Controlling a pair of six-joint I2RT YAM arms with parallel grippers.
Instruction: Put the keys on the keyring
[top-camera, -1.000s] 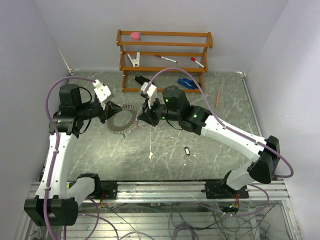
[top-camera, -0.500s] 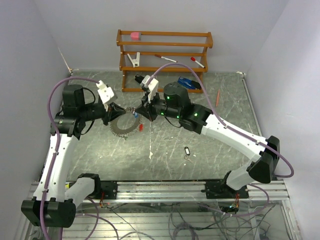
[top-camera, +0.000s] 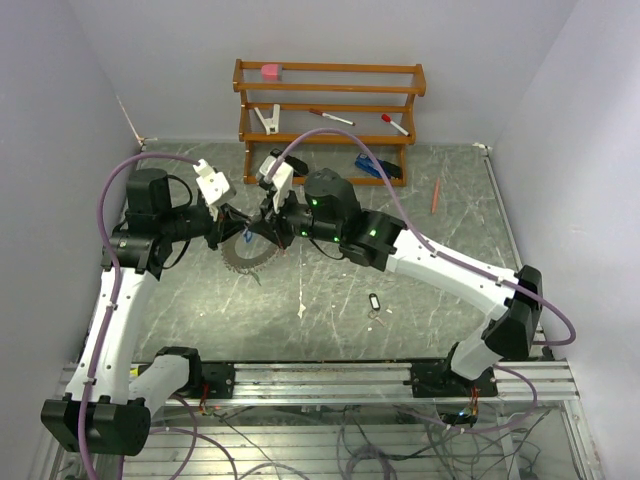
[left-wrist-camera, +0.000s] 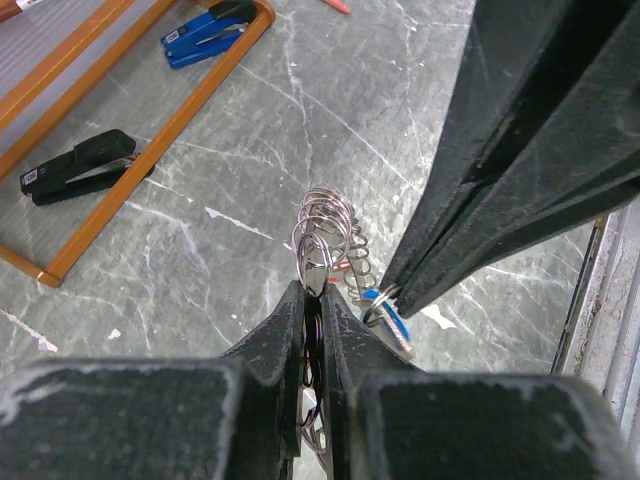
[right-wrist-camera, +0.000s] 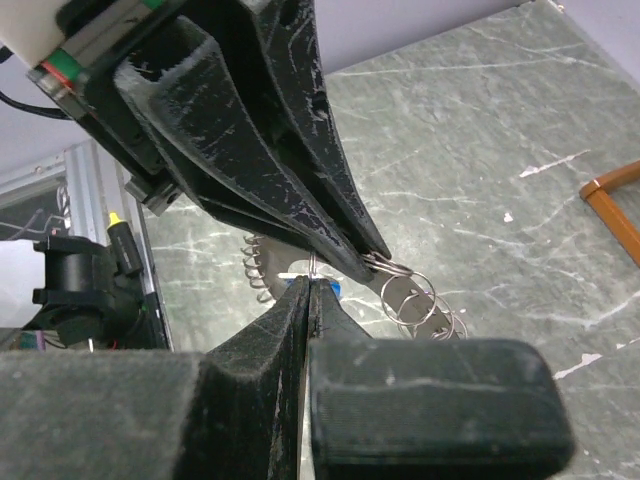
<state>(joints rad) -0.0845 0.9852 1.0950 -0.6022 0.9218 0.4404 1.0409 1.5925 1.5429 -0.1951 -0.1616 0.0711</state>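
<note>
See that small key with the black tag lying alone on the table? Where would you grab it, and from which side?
Probably the black tag, pinched across its long edges, coming straight down. It lies flat on the table with open space around, and the tag looks bulkier than the thin metal key.

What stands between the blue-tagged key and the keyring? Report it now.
Nothing visible. The right gripper pinches the blue-tagged key right beside the keyring, which the left gripper clamps by its rim. Whether key and ring touch is unclear.
</note>
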